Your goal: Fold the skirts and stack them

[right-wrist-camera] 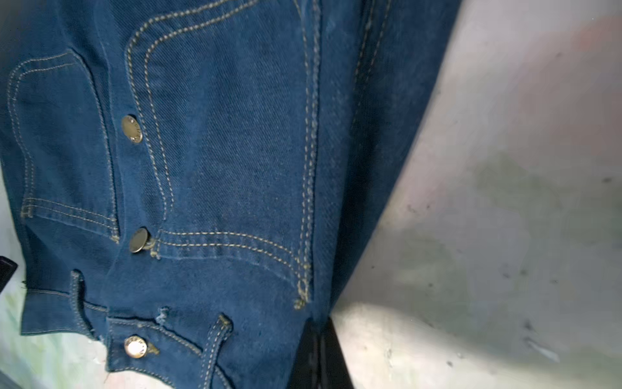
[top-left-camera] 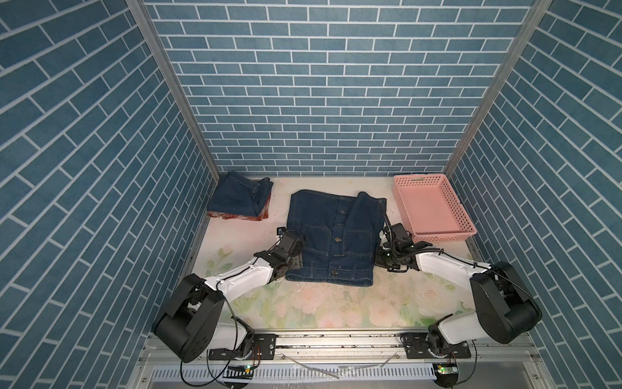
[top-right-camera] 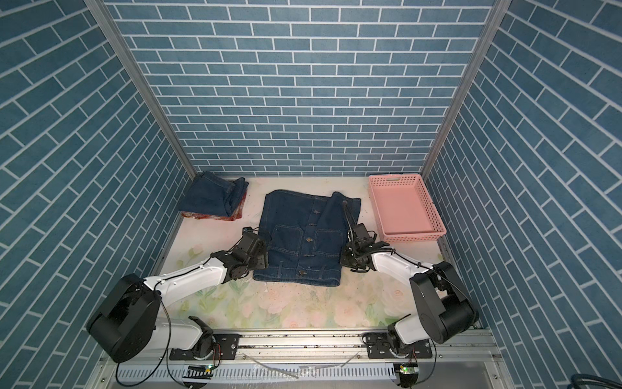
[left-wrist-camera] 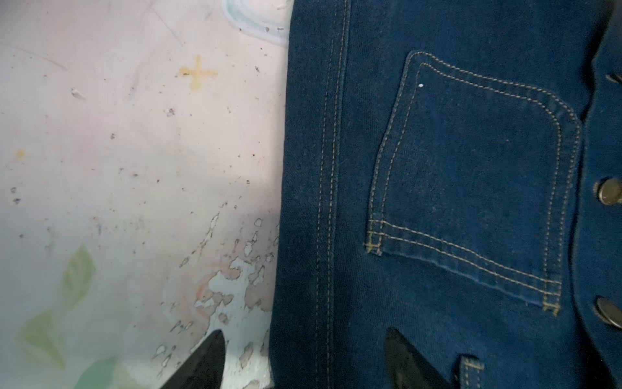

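Left wrist view shows the left gripper low at the left side of the buttoned denim skirt. Its jaws stand apart. One dark fingertip is over the bare desk and the other is over the denim beside a belt loop, so the stitched side edge lies between them. Nothing is clamped, and contact with the cloth cannot be told.

Right wrist view shows the right gripper with its jaws together, clamped on the right edge of the same skirt close to the waistband. The cloth there rises off the desk and throws a shadow beneath it.

Both top views show this skirt spread in the middle of the desk, with its waistband toward the robot. A row of metal buttons runs up its centre with a patch pocket on each side. The far right corner of its hem is turned over onto the front. One arm reaches in at each side of it.

The folded denim skirt lies in the far left corner, on top of the plaid skirt. Only a rust-red strip of the plaid shows along the pile's near edge. This pile is well apart from the spread skirt. The pink basket stands in the far right corner, just beside the right arm's wrist.
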